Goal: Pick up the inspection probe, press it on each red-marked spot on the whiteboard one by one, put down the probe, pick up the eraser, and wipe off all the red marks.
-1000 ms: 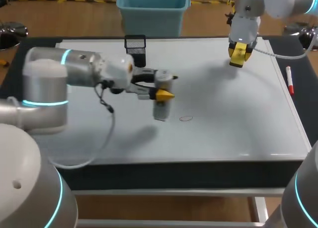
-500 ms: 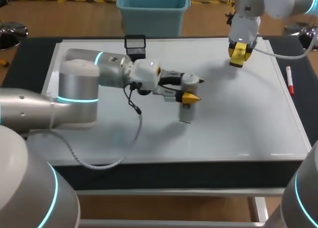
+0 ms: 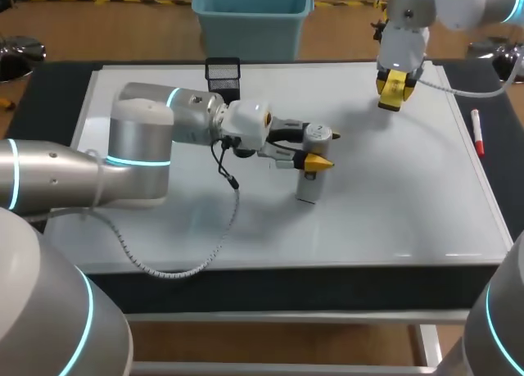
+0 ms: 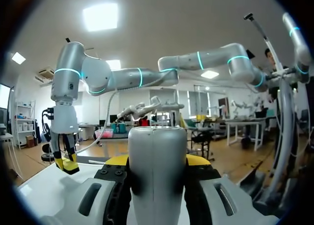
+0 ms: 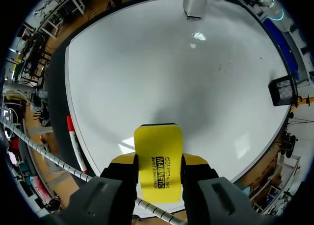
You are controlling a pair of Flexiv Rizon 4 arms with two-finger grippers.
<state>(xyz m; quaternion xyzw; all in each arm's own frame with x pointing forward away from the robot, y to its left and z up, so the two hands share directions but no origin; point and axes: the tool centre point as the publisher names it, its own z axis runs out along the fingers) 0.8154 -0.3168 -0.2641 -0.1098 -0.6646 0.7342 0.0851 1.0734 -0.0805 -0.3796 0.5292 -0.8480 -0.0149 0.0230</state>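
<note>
On glossy whiteboard (image 3: 393, 188), smooth grey cylindrical probe (image 3: 308, 184)

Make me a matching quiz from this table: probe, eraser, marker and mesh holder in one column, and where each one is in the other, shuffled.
Things:
1. probe
2. eraser
3. marker
4. mesh holder

Places:
A. at the back edge of the whiteboard
B. held between the right arm's fingers, above the board's far right part
C. lying just off the board's right edge
D. held upright between the left arm's fingers, near the board's middle

Pairs: 1-D, 2-B, 3-C, 4-A
</note>
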